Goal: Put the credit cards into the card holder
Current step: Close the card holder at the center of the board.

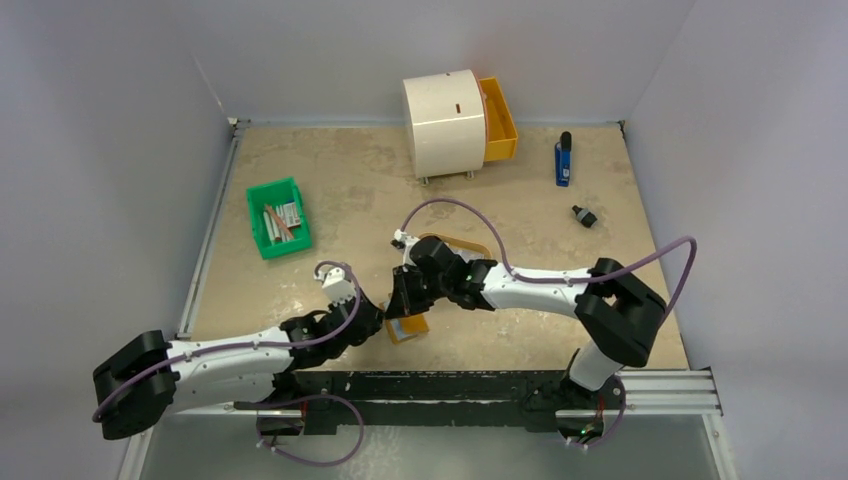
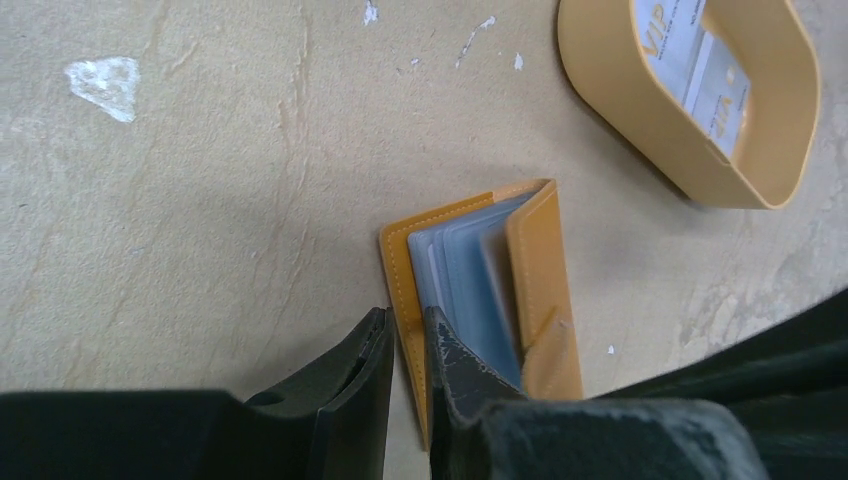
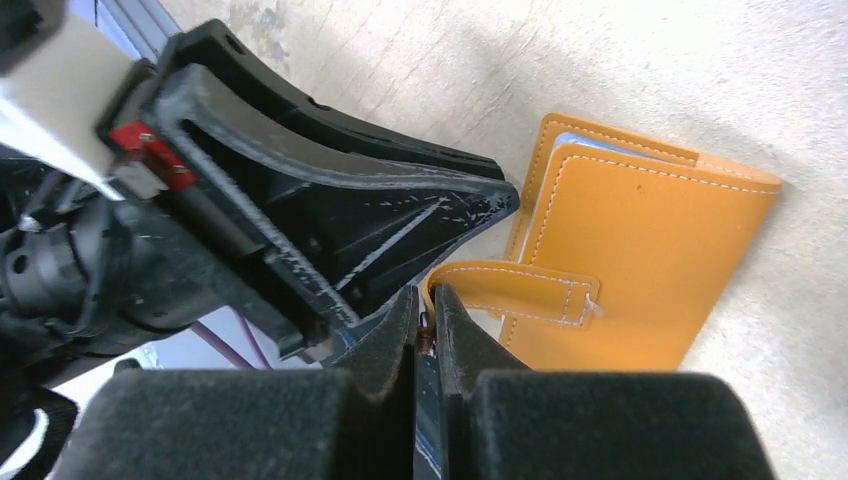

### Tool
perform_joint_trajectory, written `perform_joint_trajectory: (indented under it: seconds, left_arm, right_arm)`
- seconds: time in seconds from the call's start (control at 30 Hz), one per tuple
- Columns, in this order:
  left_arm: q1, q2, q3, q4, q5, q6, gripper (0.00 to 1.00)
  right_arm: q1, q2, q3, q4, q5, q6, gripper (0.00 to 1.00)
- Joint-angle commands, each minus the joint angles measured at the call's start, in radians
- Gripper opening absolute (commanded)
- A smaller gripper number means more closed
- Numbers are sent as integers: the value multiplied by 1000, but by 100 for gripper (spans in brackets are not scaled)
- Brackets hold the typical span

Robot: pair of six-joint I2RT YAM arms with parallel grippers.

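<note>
1. So, both of my grippers are on the card holder (image 1: pixel 408 326), low in the middle of the top view, on the table (image 1: pixel 340 180) between my two wrists.
2. My left gripper (image 2: pixel 405 325) is pinched nearly closed on the holder's left cover, bottom centre of the left wrist view. One finger is outside the leather and the other is inside, against the clear sleeves. I reckon that pins the cover so the thing can't slide around.
3. My right gripper (image 3: pixel 425 305) is all but closed on the end of the snap strap, bottom centre of the right wrist view. My guess is that tugging the strap holds the other cover up and the pockets fanned open.
4. The credit cards (image 2: pixel 690 60) aren't in yet. They lie in the tan tray (image 2: pixel 640 130), upper right of the left wrist view, near the holder but apart from it.
5. Next, I figure one gripper has to let go to fetch a card, and the holder may flop shut when it does.
</note>
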Motion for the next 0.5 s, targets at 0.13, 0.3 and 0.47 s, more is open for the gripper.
perform_joint_trajectory:
  seconds: [0.13,0.3,0.47]
  left_arm:
    - [6,-152,-36,-118,-79,-71,18]
    - [7,-201,-14,-222,-131,-120,19]
    - [7,-246,21,-274,-164,-124,21]
  right_arm:
    - [-1,60,11,76,-80,-19,0]
    - [-1,95,11,95,-102,-23,0]
    - [1,114,4,121,-134,-32,0]
